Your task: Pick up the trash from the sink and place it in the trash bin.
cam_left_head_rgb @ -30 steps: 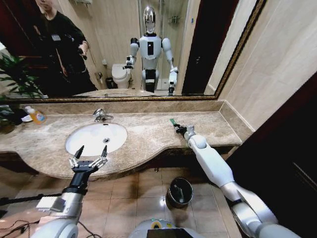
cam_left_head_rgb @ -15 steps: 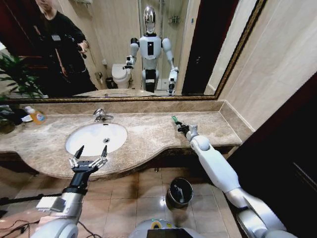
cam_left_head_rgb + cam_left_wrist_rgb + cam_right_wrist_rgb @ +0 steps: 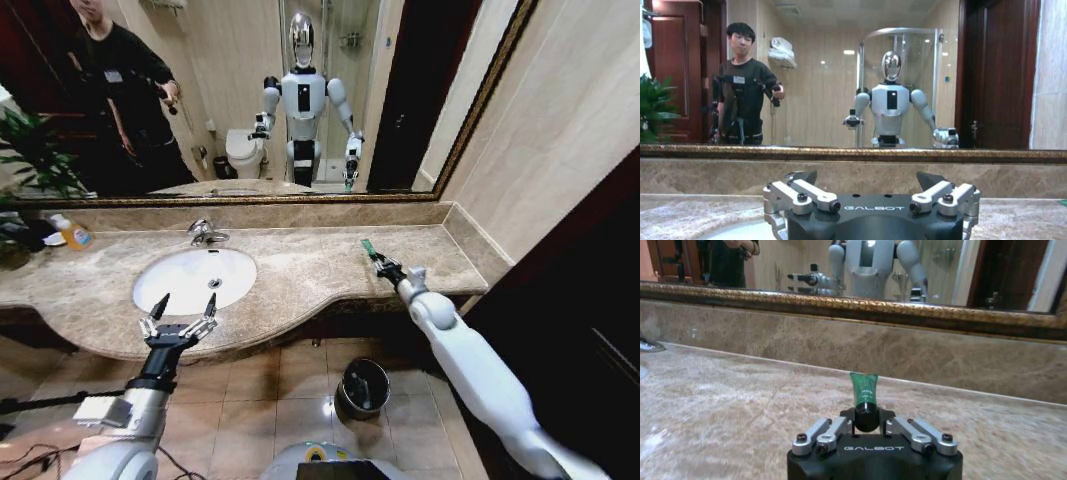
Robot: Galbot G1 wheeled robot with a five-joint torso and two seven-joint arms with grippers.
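On the floor below the counter's front edge stands the trash bin (image 3: 363,386). The left pincer (image 3: 180,320) hangs spread wide over the counter's front edge, just before the sink (image 3: 194,279). Farther back, over the counter (image 3: 300,270) toward its right end, the right pincer (image 3: 383,263) pinches a small green tube (image 3: 368,246) by its dark cap, the tube pointing toward the back edge.
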